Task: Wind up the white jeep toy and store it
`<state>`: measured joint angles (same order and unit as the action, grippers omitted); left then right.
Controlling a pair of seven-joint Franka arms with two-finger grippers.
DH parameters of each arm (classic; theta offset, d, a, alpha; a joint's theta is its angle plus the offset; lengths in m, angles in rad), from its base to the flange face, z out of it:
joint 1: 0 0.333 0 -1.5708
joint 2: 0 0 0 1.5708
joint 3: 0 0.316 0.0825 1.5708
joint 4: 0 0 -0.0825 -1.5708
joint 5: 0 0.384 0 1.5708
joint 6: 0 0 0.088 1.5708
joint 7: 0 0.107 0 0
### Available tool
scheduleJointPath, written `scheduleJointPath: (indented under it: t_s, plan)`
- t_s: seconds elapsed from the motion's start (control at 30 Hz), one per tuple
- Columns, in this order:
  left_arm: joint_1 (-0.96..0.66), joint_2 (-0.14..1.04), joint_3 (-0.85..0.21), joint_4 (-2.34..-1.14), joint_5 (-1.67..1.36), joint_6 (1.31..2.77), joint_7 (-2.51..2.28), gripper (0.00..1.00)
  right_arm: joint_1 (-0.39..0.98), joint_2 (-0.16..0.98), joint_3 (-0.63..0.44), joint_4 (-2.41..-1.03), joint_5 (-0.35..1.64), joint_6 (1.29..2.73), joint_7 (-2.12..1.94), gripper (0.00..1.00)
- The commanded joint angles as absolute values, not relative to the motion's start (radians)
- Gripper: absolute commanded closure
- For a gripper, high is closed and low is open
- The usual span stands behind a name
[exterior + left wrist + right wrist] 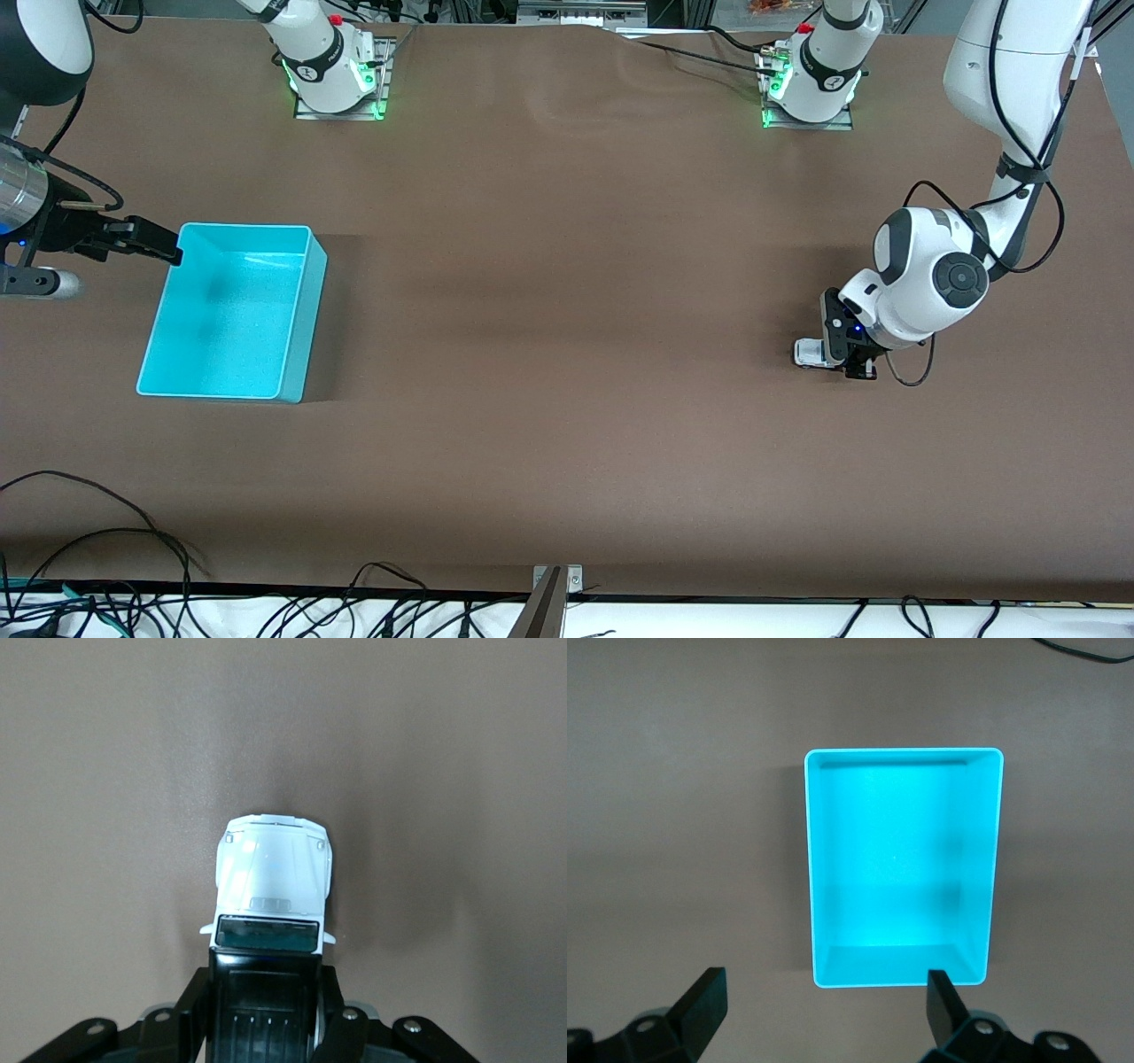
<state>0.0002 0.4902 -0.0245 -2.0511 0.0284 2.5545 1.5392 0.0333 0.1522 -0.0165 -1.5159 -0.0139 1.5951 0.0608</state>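
The white jeep toy (808, 352) stands on the brown table toward the left arm's end. My left gripper (843, 353) is down at the table and shut on it. In the left wrist view the toy's white hood (275, 875) sticks out ahead of my left gripper (266, 983), whose fingers (191, 1005) press the sides of its black roof. The cyan bin (230, 310) is empty and stands toward the right arm's end. My right gripper (164, 245) hangs open and empty over the table beside the bin's edge. In the right wrist view my right gripper (824, 1001) is just off the bin's rim (904, 981).
Both arm bases (337, 62) (811, 75) stand along the table edge farthest from the front camera. Loose black cables (115, 540) and a metal bracket (551, 598) lie along the nearest edge.
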Motion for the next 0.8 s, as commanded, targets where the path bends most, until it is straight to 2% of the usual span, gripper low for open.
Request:
scheduleJointPath:
  t_s: [0.0, 0.77]
  plan:
    - [0.011, 0.535, -0.021, -2.031, 0.045, 2.554, 1.562, 1.0, 0.04, 0.126, -0.021, -1.543, 0.002, 1.605, 0.057, 0.0]
    - [0.179, 0.606, -0.015, -2.003, 0.046, 2.553, 1.693, 1.0, 0.04, 0.126, -0.021, -1.543, 0.009, 1.603, 0.057, 0.0]
